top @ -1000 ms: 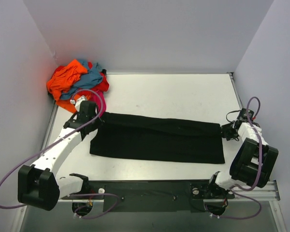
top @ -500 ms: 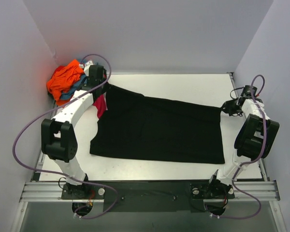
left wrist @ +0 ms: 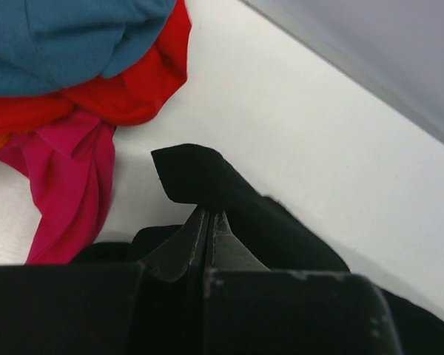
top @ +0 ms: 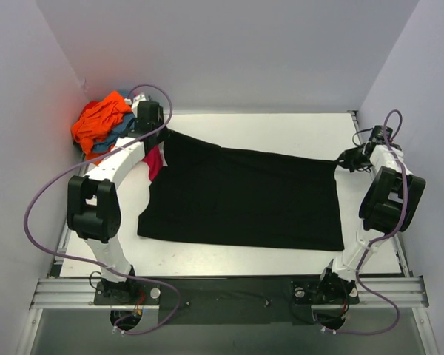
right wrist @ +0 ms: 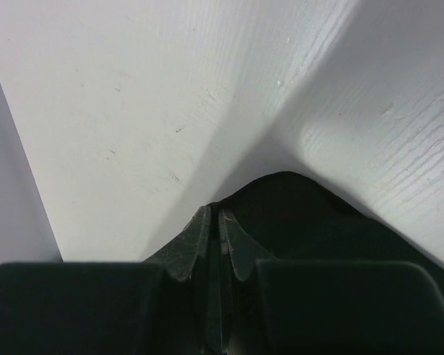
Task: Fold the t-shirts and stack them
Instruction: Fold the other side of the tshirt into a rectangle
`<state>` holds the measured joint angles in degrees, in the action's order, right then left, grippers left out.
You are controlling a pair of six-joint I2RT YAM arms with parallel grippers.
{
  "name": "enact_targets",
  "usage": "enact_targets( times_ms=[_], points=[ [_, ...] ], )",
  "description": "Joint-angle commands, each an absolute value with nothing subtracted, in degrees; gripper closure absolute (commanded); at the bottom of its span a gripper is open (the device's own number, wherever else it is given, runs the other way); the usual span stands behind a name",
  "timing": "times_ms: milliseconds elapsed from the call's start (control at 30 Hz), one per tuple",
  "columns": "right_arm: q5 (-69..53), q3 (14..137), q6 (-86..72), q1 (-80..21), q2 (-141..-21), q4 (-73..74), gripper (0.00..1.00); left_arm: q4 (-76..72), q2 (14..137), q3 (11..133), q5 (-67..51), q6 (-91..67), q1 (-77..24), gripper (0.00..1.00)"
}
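Note:
The large black t-shirt point(top: 240, 196) is spread across the table, its far edge lifted at both corners. My left gripper point(top: 165, 133) is shut on the far left corner of the black t-shirt point(left wrist: 200, 177), right next to the pile. My right gripper point(top: 340, 163) is shut on the far right corner of the black t-shirt point(right wrist: 296, 203). In the back left corner lies a pile of other t-shirts: orange point(top: 96, 122), teal-blue point(left wrist: 66, 41), red point(left wrist: 126, 92) and magenta point(left wrist: 70, 185). No print shows on the black cloth.
White walls close in the table at the back, left and right. The right arm's wrist point(top: 376, 151) stands close to the right wall. The table's near edge runs along a metal rail point(top: 222, 292).
Both grippers have carried the black t-shirt's far edge toward the back wall, opening the folded strip into a wider sheet. In the last half second they barely moved.

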<state>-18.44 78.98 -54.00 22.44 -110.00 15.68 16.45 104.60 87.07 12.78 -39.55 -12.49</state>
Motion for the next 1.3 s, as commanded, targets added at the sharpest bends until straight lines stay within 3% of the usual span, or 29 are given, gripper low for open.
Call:
enact_targets(
  times_ms=[0,533,1267],
  points=[
    [-18.02,77.79,-53.53,23.46,-104.95,18.54,1.00,11.25,100.64,81.66,10.81,-39.02,-11.95,1.00],
    [-18.72,70.15,-51.24,25.58,-98.27,20.39,1.00,14.41,93.79,76.56,12.83,-36.92,-13.80,1.00],
    [-15.91,50.89,-48.52,29.35,-82.44,20.83,1.00,15.47,72.34,50.63,16.70,-37.53,-17.40,1.00]
  ],
)
